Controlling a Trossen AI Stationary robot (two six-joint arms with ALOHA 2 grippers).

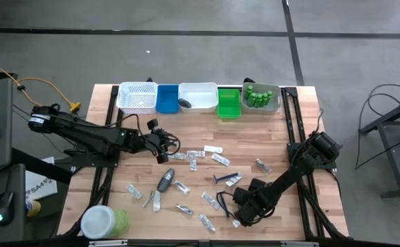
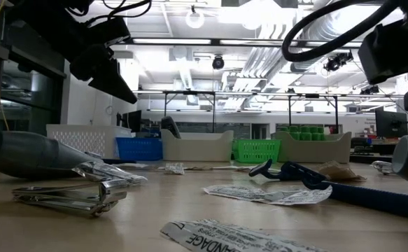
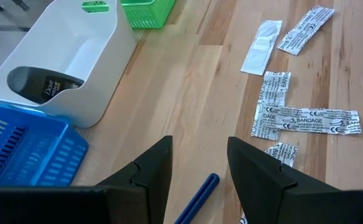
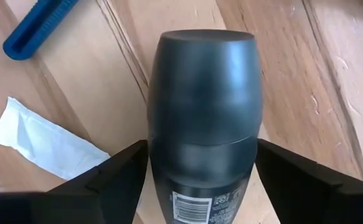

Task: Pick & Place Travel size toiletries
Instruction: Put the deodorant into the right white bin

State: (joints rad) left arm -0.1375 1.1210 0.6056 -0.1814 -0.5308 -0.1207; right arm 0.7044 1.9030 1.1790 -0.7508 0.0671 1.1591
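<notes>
My right gripper (image 1: 243,211) (image 4: 203,155) points down near the table's front right, open. Its fingers stand on either side of a dark grey oval bottle (image 4: 203,93) that lies on the wood. A blue razor (image 1: 224,178) (image 4: 38,28) and a white sachet (image 4: 44,140) lie beside it. My left gripper (image 1: 165,147) (image 3: 200,149) hangs above the table's left middle, slanting toward the trays, with nothing between its fingers. Another dark bottle (image 1: 165,182) and several sachets (image 1: 195,152) lie loose on the table. My left gripper has a blue razor beyond its open fingers, the handle lying on the table. My right gripper's fingers (image 4: 122,174) stand close against the bottle's two sides; whether they touch I cannot tell.
Along the far edge stand a white mesh basket (image 1: 138,97), a blue tray (image 1: 167,99), a white tray (image 1: 200,91) holding one dark piece (image 3: 44,84), a green basket (image 1: 229,103) and a grey tray with green bottles (image 1: 258,96). A big green jar (image 1: 103,221) stands front left.
</notes>
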